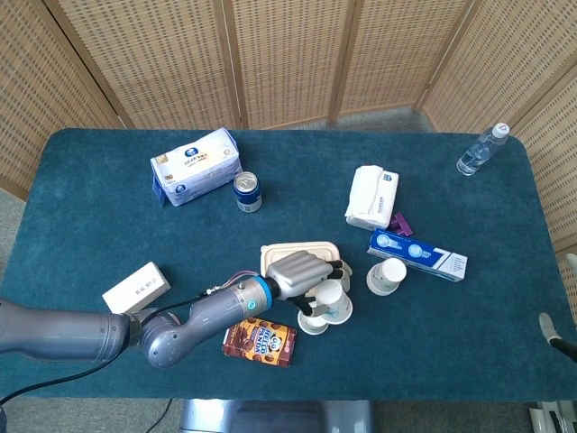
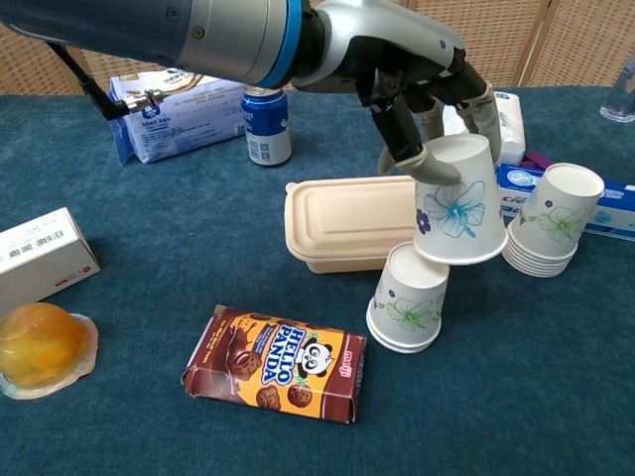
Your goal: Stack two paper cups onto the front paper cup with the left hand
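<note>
My left hand (image 2: 422,84) (image 1: 302,273) grips an upside-down paper cup (image 2: 458,203) (image 1: 333,303) with a blue flower print. That cup hangs tilted just above and slightly right of the front paper cup (image 2: 407,302) (image 1: 312,322), which stands upside down on the cloth. In the chest view the held cup's rim overlaps the front cup's top; whether they touch is unclear. A stack of paper cups (image 2: 552,226) (image 1: 387,276) stands to the right. Only a grey sliver of my right hand (image 1: 552,327) shows at the head view's right edge.
A beige lidded food container (image 2: 342,220) lies just behind the front cup. A Hello Panda box (image 2: 276,363) lies front left. A soda can (image 2: 266,121), a tissue pack (image 2: 179,97), a white napkin pack (image 2: 484,117) and a toothpaste box (image 1: 416,253) lie further back.
</note>
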Robot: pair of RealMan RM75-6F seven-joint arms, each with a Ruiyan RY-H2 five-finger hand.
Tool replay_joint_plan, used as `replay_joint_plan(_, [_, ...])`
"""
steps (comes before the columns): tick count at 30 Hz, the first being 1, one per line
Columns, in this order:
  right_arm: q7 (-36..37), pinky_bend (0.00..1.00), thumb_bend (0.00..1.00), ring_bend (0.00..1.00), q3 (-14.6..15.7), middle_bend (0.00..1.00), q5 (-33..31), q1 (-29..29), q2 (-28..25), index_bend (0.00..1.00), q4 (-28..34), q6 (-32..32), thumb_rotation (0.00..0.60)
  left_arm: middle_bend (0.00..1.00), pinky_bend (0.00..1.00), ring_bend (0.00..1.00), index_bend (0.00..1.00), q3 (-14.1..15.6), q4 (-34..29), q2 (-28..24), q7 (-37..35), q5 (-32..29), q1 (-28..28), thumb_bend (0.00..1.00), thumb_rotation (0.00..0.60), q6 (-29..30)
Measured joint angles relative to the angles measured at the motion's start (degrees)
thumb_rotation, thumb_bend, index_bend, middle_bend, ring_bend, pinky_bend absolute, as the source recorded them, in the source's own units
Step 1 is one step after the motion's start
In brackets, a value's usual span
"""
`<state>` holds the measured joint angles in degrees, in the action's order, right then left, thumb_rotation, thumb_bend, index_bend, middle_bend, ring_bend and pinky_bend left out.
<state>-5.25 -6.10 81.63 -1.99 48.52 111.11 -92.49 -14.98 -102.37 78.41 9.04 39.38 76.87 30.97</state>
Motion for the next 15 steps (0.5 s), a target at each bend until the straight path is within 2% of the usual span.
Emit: replay_joint_plan(15, [-0.6,0.31,0.37,0.01,-0.1,0.14,0.3,0.3,0.3,0.00,0.4,0.2,0.600,0.19,0.55,0.36,0.32,2.9,-3.5,-5.3,-2.3,0.7,1.2,0.45,0.600,-1.6])
